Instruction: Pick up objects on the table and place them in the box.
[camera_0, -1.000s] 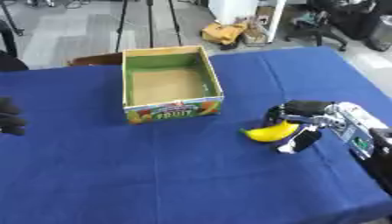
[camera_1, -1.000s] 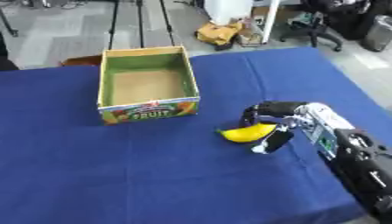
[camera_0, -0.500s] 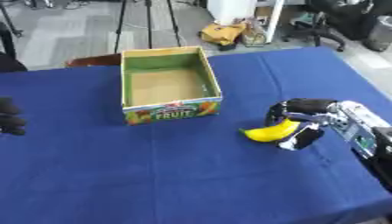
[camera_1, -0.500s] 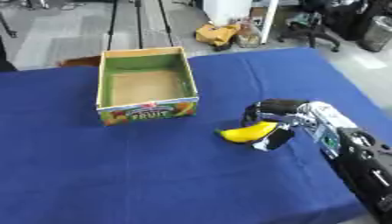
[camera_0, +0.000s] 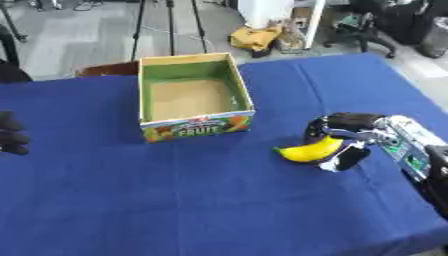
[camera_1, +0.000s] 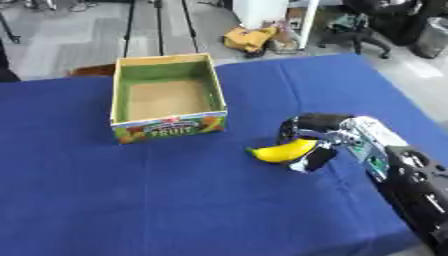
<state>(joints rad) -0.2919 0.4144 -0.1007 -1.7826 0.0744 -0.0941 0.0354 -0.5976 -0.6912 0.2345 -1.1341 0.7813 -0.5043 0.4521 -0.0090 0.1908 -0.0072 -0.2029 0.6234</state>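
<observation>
Right hand (camera_0: 343, 137): fingers and thumb curled round banana (camera_0: 308, 150), gripping its right end, low over blue tablecloth (camera_0: 219, 200).
Banana: yellow, long axis roughly left-right, free tip pointing left toward the box, right of table centre.
Left hand (camera_0: 10, 136): dark, at left edge; finger state cannot be told.
Fruit box (camera_0: 194, 95): open-topped, green inner walls, farther back, well apart from banana.
</observation>
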